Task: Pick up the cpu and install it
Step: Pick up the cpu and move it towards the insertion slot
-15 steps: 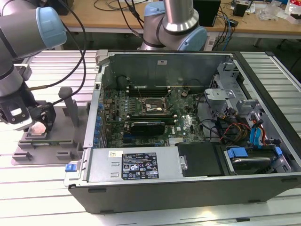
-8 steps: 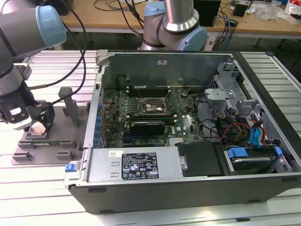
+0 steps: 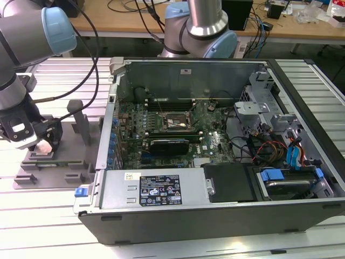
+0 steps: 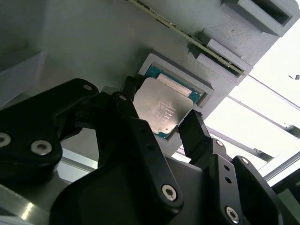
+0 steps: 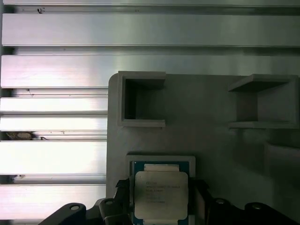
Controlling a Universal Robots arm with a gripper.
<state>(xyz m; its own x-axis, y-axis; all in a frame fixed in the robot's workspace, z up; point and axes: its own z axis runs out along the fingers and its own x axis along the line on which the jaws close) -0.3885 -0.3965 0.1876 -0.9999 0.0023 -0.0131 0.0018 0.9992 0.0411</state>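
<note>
Exterior view: the gripper (image 3: 42,144) hangs low over a grey fixture (image 3: 64,162) at the exterior view's left, on a slatted metal table (image 3: 48,226). An open computer case (image 3: 215,216) lies just beside the fixture. The socket (image 3: 175,121) on its board sits well apart from the gripper.

In both wrist views the cpu (image 5: 161,194) lies flat in a shallow square pocket (image 4: 152,61) of the fixture. Its silver lid faces up and a thin green rim shows around it. It is a little longer than it is wide. In the first wrist view its long axis runs toward the fixture's open box (image 5: 140,101), with one short end facing that box. Its two long sides face the black fingers (image 4: 194,131).

The jaws stand apart, one finger on each long side of the cpu, straddling it close in. A sliver of the pocket's frame shows between a finger and the chip. Whether the tips touch the edges cannot be made out. The cpu looks level in its pocket, not lifted.
</note>
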